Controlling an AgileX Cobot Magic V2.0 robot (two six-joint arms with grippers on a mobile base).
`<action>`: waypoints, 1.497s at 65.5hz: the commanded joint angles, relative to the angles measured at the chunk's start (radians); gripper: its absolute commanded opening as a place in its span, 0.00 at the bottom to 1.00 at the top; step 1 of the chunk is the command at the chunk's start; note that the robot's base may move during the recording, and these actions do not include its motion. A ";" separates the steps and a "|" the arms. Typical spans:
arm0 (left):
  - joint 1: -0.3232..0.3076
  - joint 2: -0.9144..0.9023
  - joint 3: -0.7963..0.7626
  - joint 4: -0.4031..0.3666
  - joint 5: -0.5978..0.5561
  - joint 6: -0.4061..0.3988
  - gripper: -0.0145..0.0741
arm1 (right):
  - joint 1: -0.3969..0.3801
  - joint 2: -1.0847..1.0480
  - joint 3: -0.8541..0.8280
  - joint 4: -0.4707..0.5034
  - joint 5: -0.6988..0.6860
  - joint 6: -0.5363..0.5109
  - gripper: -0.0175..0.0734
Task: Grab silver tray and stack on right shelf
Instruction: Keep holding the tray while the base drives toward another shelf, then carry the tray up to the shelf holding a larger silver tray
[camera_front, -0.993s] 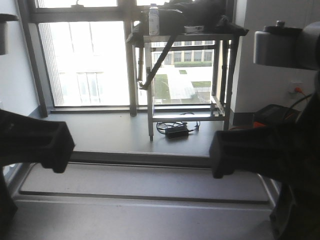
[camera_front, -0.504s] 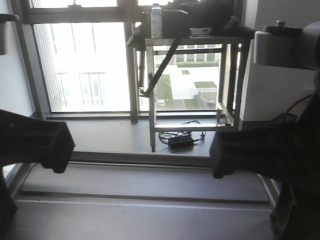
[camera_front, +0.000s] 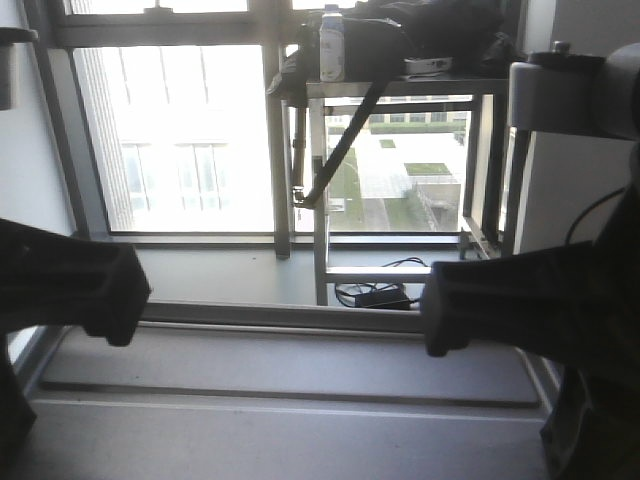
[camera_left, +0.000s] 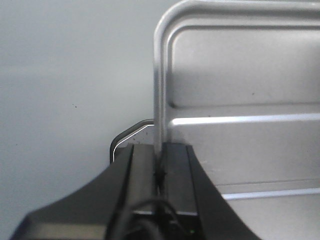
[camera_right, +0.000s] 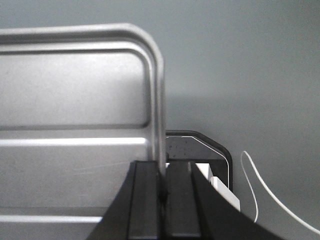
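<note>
Both arms have the silver tray (camera_front: 290, 365) held out in front of the cam, one at each short end. Left gripper (camera_left: 160, 152) is pinched tight on the rim by a rounded corner, right gripper (camera_right: 163, 170) same deal on the opp side. Ribs showing, tray looks approx level. Behind it: big window (camera_front: 190, 140) and a steel table (camera_front: 400, 90) w/ a bottle (camera_front: 331, 45). Dark rounded thing (camera_right: 200, 145) under the right corner, prob a box, can't tell.

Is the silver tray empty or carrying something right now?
Empty: the silver tray shows only bare ribbed metal in every view; the left gripper and right gripper pinch its rims.
</note>
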 joint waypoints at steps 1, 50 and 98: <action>-0.008 -0.025 -0.019 0.031 0.076 0.004 0.06 | -0.004 -0.017 -0.018 -0.050 0.044 0.001 0.25; -0.008 -0.025 -0.019 0.031 0.087 0.004 0.06 | -0.004 -0.017 -0.018 -0.050 0.045 0.001 0.25; -0.008 -0.025 -0.019 0.031 0.087 0.004 0.06 | -0.004 -0.017 -0.018 -0.050 0.140 0.001 0.25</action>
